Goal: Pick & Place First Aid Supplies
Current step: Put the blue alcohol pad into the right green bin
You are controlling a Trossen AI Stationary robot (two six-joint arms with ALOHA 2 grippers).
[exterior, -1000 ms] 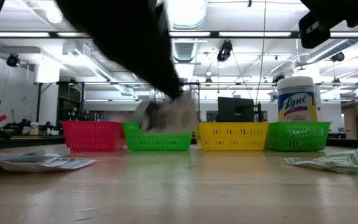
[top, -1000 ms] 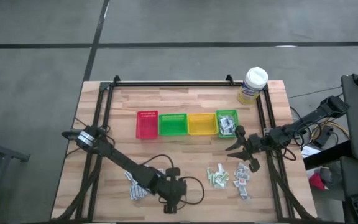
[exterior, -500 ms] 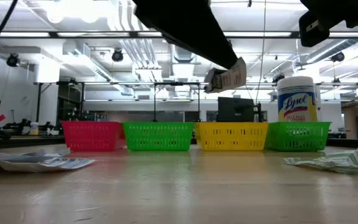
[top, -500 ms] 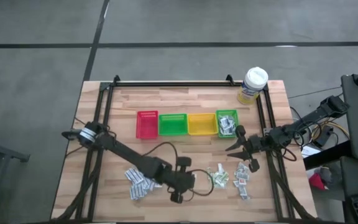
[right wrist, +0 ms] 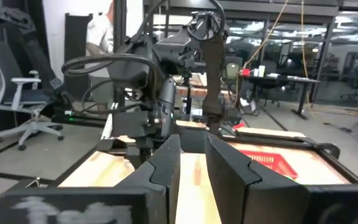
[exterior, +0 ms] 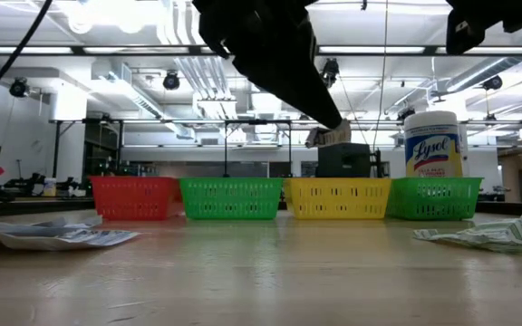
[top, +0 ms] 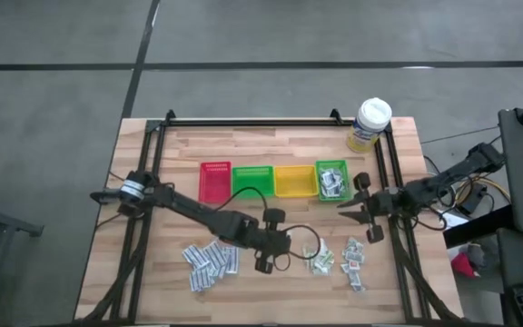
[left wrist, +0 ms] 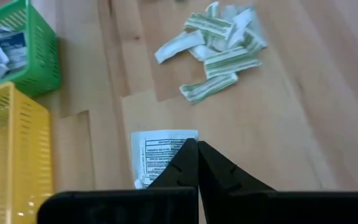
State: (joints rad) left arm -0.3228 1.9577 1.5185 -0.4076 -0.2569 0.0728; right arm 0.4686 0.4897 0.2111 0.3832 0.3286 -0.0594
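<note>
Left gripper (left wrist: 197,163) clamped on a white sachet (left wrist: 157,155), partly hidden, near the yellow bin (left wrist: 8,149). Right gripper (right wrist: 191,165) slightly parted, nothing held.

"lysol" reads on the wipes tub (exterior: 433,143); the held sachet's (left wrist: 160,155) print is too small.

Four small bins stand in one row on the counter (top: 180,154): one red bin (top: 214,182), two green bins, one beside the red (top: 252,181) and one at the far end (top: 331,179), and one yellow bin (top: 292,180). One white-lidded wipes tub (top: 369,124) stands apart. Two arms work here, each with one tool: the left tool (top: 268,242) and the right tool (top: 368,208). Loose sachets lie in three heaps, grey-silver (top: 210,262), pale green (top: 320,260) and white-blue (top: 354,260); each heap holds too many to count. One sachet (left wrist: 157,155) sits in the left tool.
</note>
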